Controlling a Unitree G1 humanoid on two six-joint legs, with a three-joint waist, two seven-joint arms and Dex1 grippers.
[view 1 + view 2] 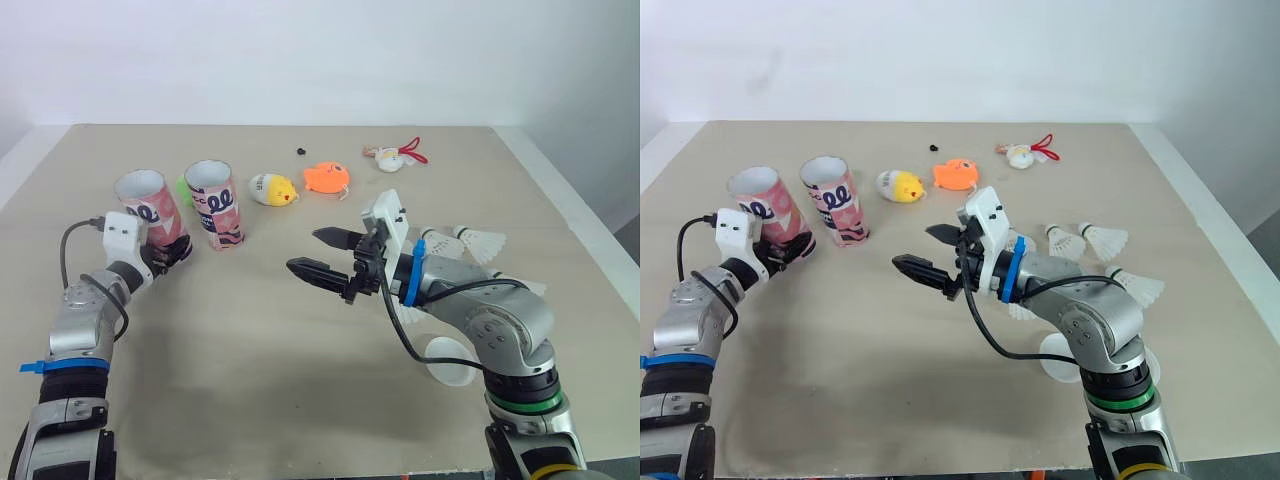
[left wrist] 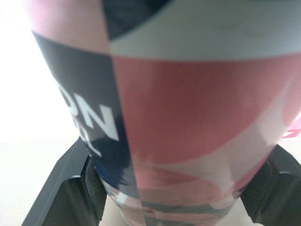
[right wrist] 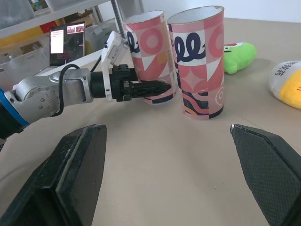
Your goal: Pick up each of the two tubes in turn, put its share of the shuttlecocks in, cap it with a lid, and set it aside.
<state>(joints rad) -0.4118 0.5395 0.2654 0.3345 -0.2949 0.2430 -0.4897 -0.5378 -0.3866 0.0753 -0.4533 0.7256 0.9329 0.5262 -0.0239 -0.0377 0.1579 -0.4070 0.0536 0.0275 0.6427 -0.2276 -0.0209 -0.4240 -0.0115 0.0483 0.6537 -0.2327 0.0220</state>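
Two pink patterned tubes stand open-topped at the table's left. My left gripper (image 1: 172, 250) is shut on the base of the left tube (image 1: 150, 205); in the left wrist view the tube (image 2: 188, 117) sits between both fingers (image 2: 70, 188). The second tube (image 1: 215, 203) stands just to its right, untouched. My right gripper (image 1: 303, 250) hovers open and empty over the middle of the table, pointing at the tubes (image 3: 200, 61). Several white shuttlecocks (image 1: 480, 240) lie behind my right arm, and a white lid (image 1: 450, 358) lies under its forearm.
A yellow chick toy (image 1: 272, 189), an orange fish toy (image 1: 326, 178) and a green toy (image 1: 183, 185) lie behind the tubes. A small red-and-white charm (image 1: 392, 157) and a black speck (image 1: 301, 151) lie farther back. The table's right edge (image 1: 580, 230) runs near the shuttlecocks.
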